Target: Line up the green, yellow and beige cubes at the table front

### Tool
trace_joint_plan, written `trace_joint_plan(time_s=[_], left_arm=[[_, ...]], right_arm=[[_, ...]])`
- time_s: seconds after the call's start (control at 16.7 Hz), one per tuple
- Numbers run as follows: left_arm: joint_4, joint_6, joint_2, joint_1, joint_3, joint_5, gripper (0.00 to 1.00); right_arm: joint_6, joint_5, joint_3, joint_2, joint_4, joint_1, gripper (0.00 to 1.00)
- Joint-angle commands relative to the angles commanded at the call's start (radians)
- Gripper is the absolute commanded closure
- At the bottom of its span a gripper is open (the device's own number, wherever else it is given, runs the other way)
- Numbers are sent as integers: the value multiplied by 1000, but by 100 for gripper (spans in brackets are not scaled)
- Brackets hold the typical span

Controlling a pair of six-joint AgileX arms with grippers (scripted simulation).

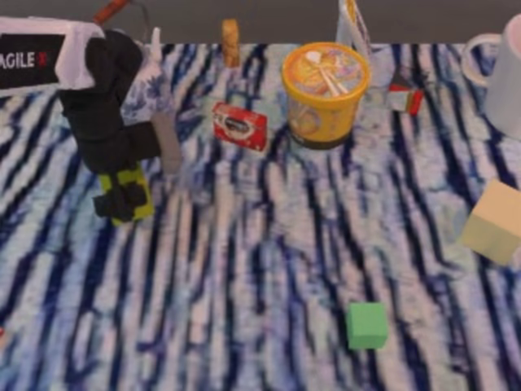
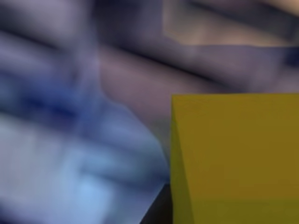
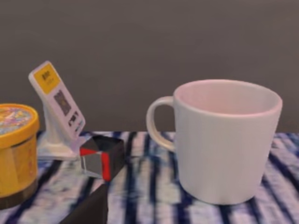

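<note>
Left pincer (image 1: 124, 198) hides most of yellow cube (image 1: 140, 195).

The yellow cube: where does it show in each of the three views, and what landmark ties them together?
Top view: the yellow cube sits at the left, under the left gripper, mostly covered by it.
Left wrist view: it fills the lower right corner, close up.
Right wrist view: not in it.
Shared landmark: the streaked table, seen in all three.

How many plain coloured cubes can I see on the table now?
3. The green cube lies front, right of centre; the beige cube at the right edge; the yellow cube at the left, under the left gripper.
</note>
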Motion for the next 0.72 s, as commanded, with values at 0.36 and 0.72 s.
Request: trace_joint_plan(time_s=[0.36, 0.72], left_arm=[[-184, -2, -77, 14, 101, -1, 100], [-184, -7, -79, -6, 98, -1, 100]], right_arm=[[0, 0, 0, 0, 0, 0, 0], [0, 0, 0, 0, 0, 0, 0]])
